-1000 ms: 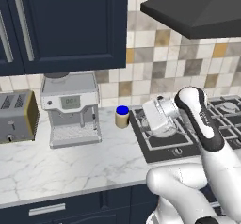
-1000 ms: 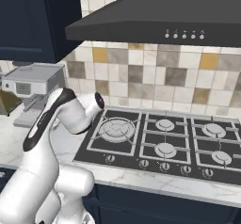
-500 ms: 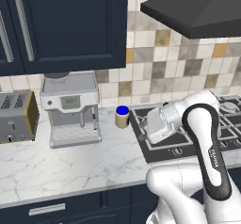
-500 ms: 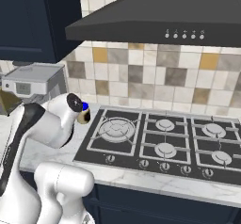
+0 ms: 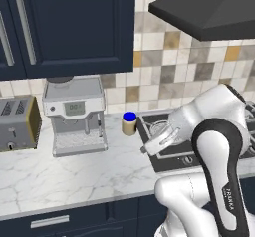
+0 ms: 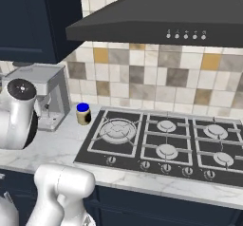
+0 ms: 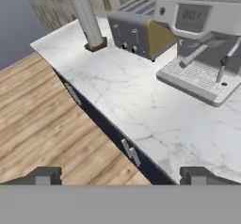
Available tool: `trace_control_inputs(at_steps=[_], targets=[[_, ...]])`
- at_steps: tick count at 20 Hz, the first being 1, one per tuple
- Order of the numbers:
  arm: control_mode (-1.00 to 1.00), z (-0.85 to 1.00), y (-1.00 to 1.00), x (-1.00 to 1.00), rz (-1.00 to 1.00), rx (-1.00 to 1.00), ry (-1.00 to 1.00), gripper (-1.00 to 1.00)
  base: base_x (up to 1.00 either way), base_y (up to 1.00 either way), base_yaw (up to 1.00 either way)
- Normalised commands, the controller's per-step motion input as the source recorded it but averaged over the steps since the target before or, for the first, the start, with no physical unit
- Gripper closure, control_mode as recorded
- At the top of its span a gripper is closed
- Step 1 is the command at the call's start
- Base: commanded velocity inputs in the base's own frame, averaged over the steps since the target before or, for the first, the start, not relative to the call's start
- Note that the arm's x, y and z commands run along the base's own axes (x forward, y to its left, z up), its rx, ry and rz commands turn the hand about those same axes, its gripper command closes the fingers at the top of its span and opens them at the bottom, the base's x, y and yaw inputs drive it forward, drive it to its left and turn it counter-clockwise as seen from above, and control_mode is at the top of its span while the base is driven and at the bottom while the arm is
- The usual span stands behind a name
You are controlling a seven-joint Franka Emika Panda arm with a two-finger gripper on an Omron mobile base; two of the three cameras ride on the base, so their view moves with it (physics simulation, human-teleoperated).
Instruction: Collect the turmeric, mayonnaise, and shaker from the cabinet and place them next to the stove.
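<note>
The stubby cream-filled mayonnaise jar [image 5: 129, 124] has a bright blue lid. The white marble table [image 5: 74, 171] is grey-veined; beside the jar, the flat black stove [image 6: 161, 144] has grey burners; the wall cabinet [image 5: 74, 27] is dark navy.

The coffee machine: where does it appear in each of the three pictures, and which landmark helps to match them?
Left base view: coffee machine left of centre on the counter, right of the toaster.
Right base view: at the left edge, left of the mayonnaise.
Hand view: upper right, toaster beside it.
Shared landmark: the toaster in two views, the mayonnaise in both base views.
</note>
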Motion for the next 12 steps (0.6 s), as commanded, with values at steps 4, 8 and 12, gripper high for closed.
trace_control_inputs(at_steps=[4, 8, 12], targets=[[1.0, -0.46, 0.05, -0.75, -0.21, -0.05, -0.1, -1.0, -0.25, 0.03, -0.04], [1.0, 0.0, 0.0, 0.0, 0.0, 0.0, 0.0, -1.0, -1.0, 0.2, 0.0], [1.0, 0.0, 0.0, 0.0, 0.0, 0.0, 0.0, -1.0, -1.0, 0.51, 0.08]])
